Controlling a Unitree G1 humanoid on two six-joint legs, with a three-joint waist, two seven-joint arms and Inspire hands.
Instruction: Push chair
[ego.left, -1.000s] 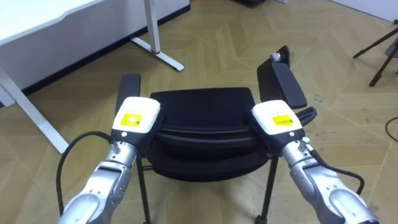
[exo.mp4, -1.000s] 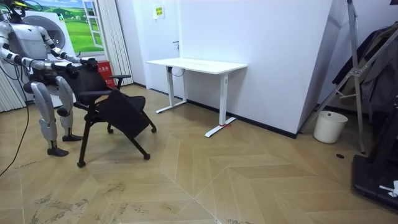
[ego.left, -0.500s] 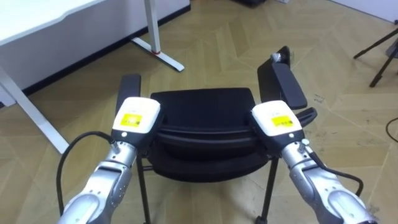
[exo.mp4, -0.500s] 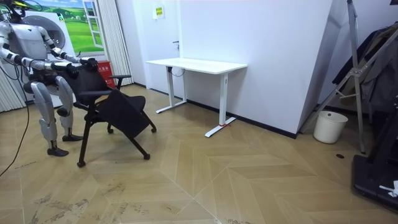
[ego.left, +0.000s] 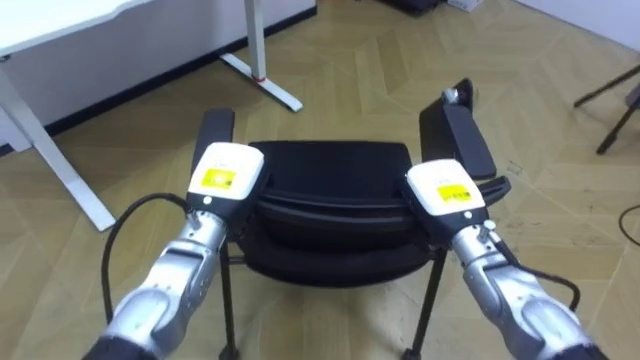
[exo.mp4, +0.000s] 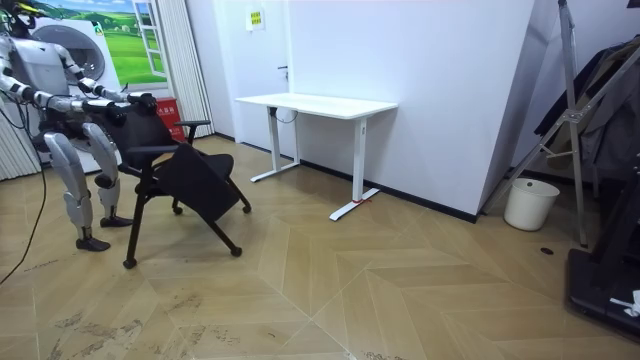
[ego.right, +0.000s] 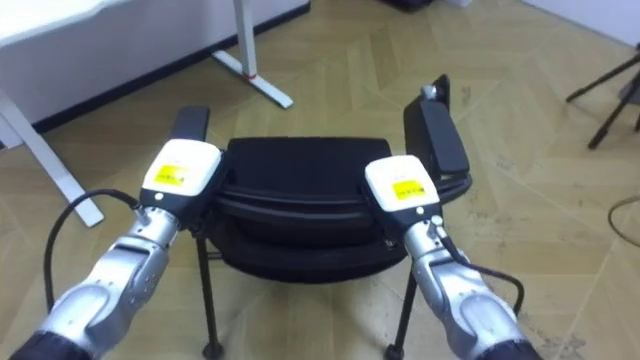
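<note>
Standing behind one black chair, we see one white desk ahead to the left. Our two hands, left hand and right hand, sit at the backrest's top corners. Each carries one yellow label, print unreadable. We cannot tell whether either hand grips.

Herringbone wood floor under me. Chair stands on it on its legs. White desk & white bin sit on it too, further off.

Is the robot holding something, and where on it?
Its left hand and right hand sit at the two top ends of the chair backrest; whether they grip it or just press cannot be told.
</note>
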